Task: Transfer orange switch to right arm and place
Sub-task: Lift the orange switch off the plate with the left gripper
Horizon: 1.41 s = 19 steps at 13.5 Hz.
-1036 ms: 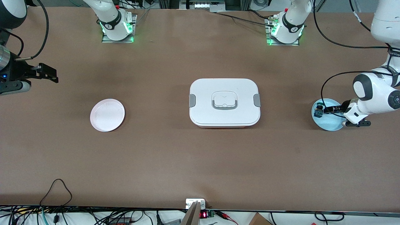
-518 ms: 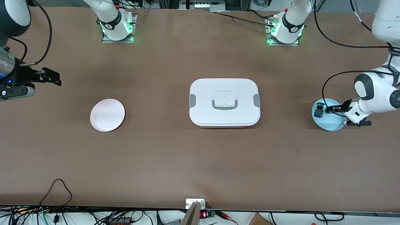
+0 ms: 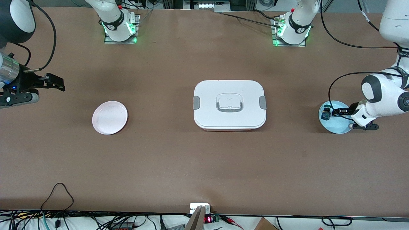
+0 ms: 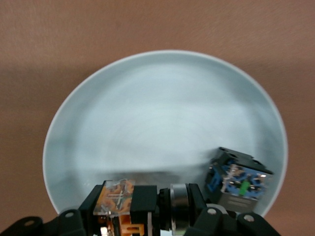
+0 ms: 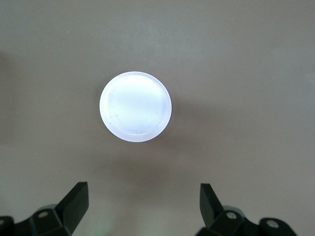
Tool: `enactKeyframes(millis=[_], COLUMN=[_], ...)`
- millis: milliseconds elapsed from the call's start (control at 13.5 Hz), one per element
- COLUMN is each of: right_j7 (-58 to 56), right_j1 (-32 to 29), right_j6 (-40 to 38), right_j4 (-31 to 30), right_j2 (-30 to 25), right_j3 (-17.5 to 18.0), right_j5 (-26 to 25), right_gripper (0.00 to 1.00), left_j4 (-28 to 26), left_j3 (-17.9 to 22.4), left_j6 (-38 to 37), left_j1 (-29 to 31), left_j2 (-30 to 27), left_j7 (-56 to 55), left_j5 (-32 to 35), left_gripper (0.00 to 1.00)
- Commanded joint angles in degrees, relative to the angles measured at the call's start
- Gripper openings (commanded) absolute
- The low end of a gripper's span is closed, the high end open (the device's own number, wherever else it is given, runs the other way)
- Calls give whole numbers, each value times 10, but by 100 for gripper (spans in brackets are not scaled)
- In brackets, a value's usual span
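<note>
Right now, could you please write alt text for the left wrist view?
The left gripper is shut on the orange switch over a pale blue plate. A second small switch with a green mark lies on the plate beside it, on a brown table.

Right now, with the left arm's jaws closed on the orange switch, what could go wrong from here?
1. The orange switch sits low in the left gripper on the blue plate; it may slip as it lifts.
2. The green-capped switch lies close beside it and could get knocked.
3. The right gripper, jaws open, hangs over the table near the pink plate, leaving a long carry past the white box.
</note>
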Motion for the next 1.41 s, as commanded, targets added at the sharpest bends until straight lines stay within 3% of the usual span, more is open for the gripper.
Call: enactKeyframes(millis=[0, 740, 1331], right_j7=[-5, -6, -6], right_j1=[-1, -3, -1], right_j6=[0, 3, 19], right_j4=[5, 11, 9], right_j2=[-5, -17, -18], right_j3=[2, -4, -2], right_j5=[4, 31, 28], right_gripper=[100, 100, 100], left_j4=[-3, 15, 88], left_j3=[0, 0, -1], left_j6=[-32, -120, -235], left_j1=[-3, -25, -73], left_j2=[-39, -109, -164], left_j7=[3, 3, 41], left_j5=[2, -6, -46], left_gripper=[0, 0, 0])
